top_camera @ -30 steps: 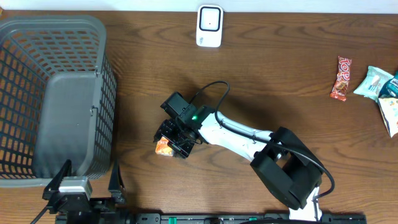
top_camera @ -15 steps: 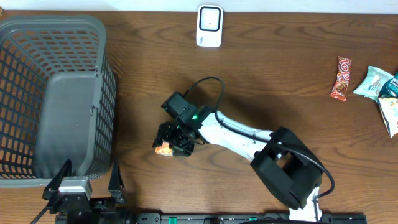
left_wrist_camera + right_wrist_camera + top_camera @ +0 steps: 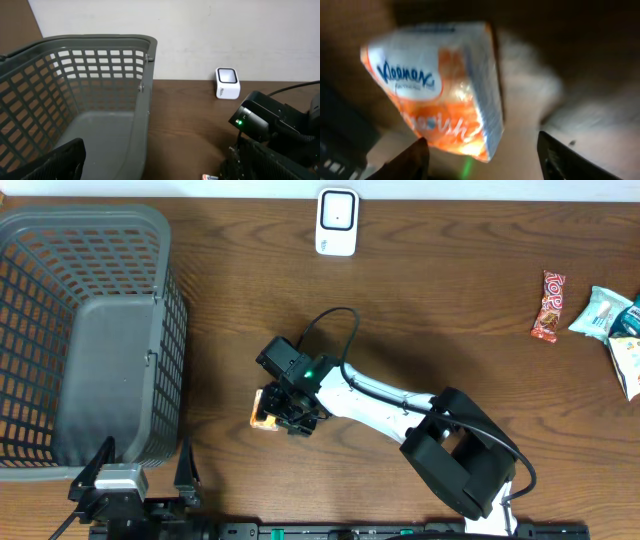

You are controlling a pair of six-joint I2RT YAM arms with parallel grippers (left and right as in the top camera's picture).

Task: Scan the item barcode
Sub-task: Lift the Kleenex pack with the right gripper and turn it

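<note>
Judging by the orange-and-white film-wrapped tissue pack (image 3: 440, 85): probably very light, soft and squashy, with a glossy wrapper that may slide against hard fingers. Not fragile, though likely to dent and crinkle under a firm squeeze. Best taken across the two long flat sides near the middle, with gentle pressure, leaving the broad faces uncovered for reading. Worth avoiding the tapered sealed end, which would probably fold and slip.

In looks: a small, rounded-cornered block, white at one end with a blue brand word, orange below with pale lettering, and one white side panel catching the light. No barcode visible on the faces shown; perhaps underneath.

Lies flat on the dark wooden surface (image 3: 450, 300), directly ahead of the right tool (image 3: 482, 152), its near end reaching in between the two fingers. Jaws there apart, one on each side of the pack; contact with either side impossible to confirm. Left tool (image 3: 146, 448) spread wide and holding nothing, well apart from the pack.
</note>
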